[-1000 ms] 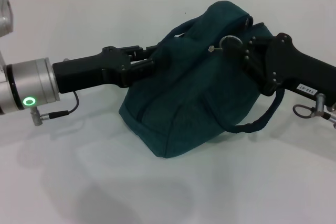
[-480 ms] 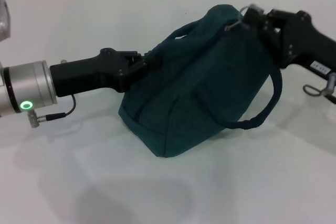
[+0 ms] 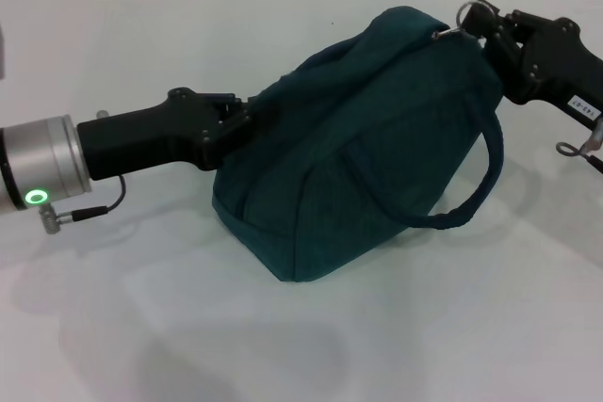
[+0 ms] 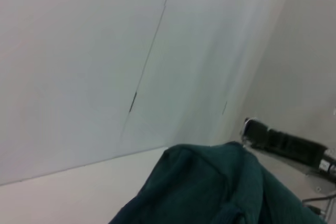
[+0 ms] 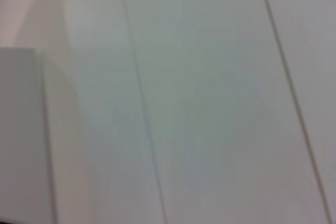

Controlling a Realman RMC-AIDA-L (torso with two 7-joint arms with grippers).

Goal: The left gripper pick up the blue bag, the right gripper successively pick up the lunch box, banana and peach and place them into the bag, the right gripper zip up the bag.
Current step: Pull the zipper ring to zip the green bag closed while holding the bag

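Dark teal-blue fabric, bulging and closed along its top, the blue bag (image 3: 363, 143) sits on the white table (image 3: 141, 327) between the two arms, one loop handle (image 3: 471, 190) drooping down its right side. A second ago the right hand (image 3: 468, 25), a black two-finger gripper on a black arm with a small white label, was over the middle of the bag's top with the ring zipper pull just beside its fingertips; half a second ago it had moved to the bag's upper right corner. Now it is farther right and a little higher, at the very end of the top edge, with the silver zipper ring (image 3: 465, 14) at its tip. It appears clenched on that ring, though the fingertips are small and partly hidden by the ring.

The left hand (image 3: 247, 112), black with a silver cylindrical wrist showing a green light, has shifted slightly left and down since the earlier frames. It is pressed into the bag's left side, fingers closed on a fold of fabric; the tips are buried in the cloth.

The left wrist view shows the bag's top (image 4: 210, 182) and the right hand (image 4: 252, 129) beyond it. The right wrist view shows nothing but pale wall. The bag's contents are hidden.
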